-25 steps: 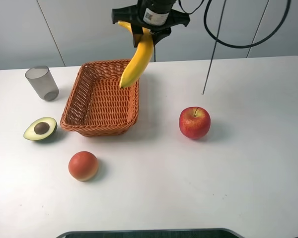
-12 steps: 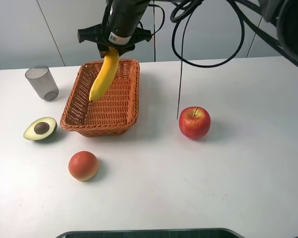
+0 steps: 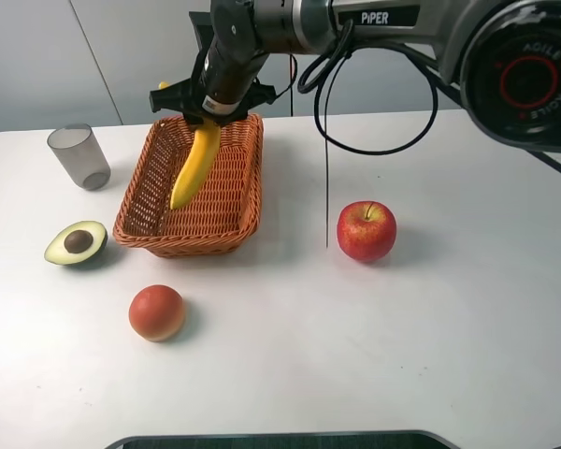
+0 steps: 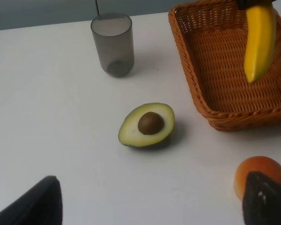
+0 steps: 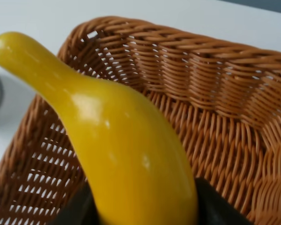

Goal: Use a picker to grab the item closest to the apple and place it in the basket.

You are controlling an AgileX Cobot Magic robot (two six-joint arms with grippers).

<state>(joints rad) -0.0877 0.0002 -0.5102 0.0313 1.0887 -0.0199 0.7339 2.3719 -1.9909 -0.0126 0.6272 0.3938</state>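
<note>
One curved yellow banana (image 3: 189, 170), clamped in right gripper (image 3: 205, 110), over one orange wicker basket (image 3: 192, 245); left gripper (image 4: 152, 206) spread; high view alone shows one red apple (image 3: 366, 231).

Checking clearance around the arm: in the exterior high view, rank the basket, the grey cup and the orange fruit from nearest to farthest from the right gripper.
1. Basket, directly below the right gripper holding the banana.
2. Grey cup, back left.
3. Orange fruit, front left.

Black arm (image 3: 290, 23), white PIPER lettering (image 3: 389, 17), dangling cable (image 3: 325, 140), seemingly matte fingers (image 4: 37, 204)
</note>
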